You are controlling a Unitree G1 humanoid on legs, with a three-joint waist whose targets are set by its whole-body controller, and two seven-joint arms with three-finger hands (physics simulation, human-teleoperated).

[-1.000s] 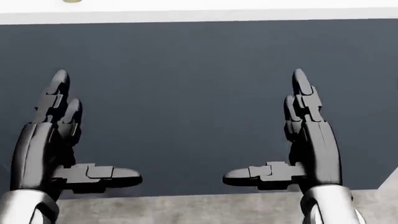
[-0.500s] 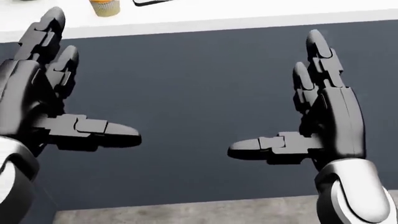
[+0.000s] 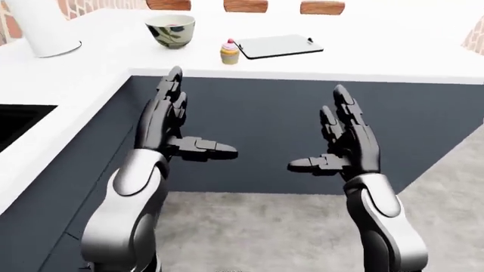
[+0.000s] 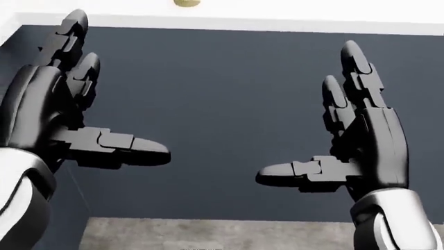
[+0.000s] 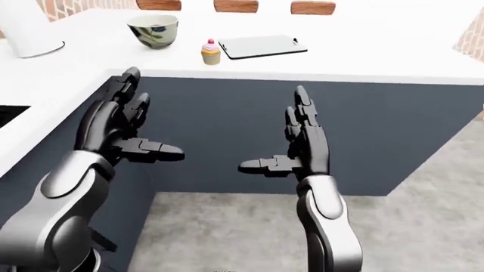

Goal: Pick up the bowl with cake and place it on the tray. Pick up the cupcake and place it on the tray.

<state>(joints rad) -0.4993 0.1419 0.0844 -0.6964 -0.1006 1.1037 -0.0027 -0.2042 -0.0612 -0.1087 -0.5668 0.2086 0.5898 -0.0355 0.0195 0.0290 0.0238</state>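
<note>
Currently both hands empty: my left hand (image 3: 170, 122) and right hand (image 3: 344, 141) spread, thumbs inward, ready for approach. Bowl (image 3: 170, 30) at 11 o'clock on counter (image 3: 378, 56); cupcake (image 3: 229, 52) between bowl and tray (image 3: 276, 46), 12 o'clock. Nothing lifted yet.

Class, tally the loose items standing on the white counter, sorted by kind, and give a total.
Bowl: 1
Cupcake: 1
Tray: 1
White jug-like vessel: 1
Total: 4
</note>
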